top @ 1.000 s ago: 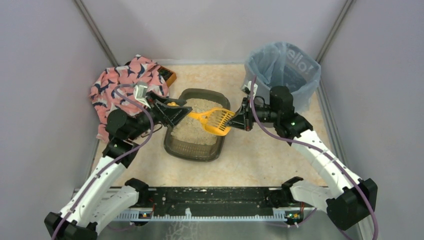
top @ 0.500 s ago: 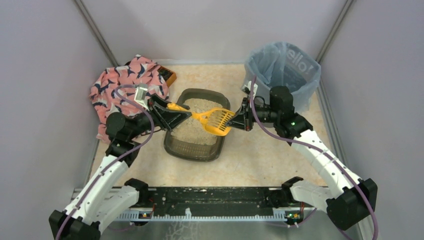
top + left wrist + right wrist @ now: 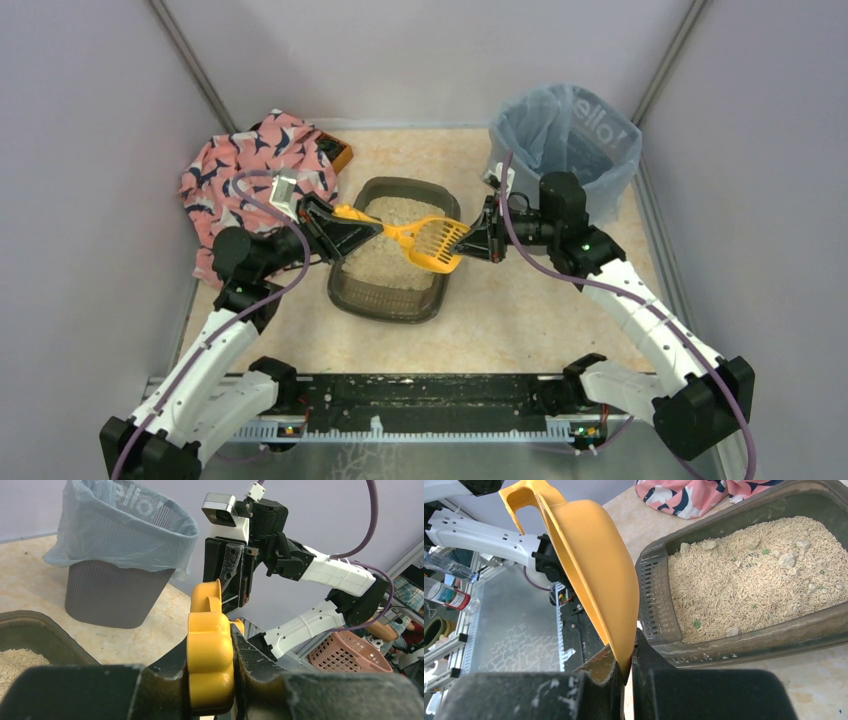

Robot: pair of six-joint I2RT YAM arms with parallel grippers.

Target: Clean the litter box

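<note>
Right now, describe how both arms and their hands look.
The left arm and right arm have white links, black joints and a purple cable each. The left hand and right hand are black with two wedge-shaped fingers; a small green light shows on the right arm.

The scoop (image 3: 430,240), clamped between the left gripper (image 3: 377,231) and the right gripper (image 3: 468,240), barred the litter box (image 3: 385,300) across its middle. Litter toward 6 o'clock lay open from above. Around the box, the bin (image 3: 565,135) stood at 2 o'clock, the cloth (image 3: 250,165) at 10, and bare table (image 3: 520,310) at 4.
</note>
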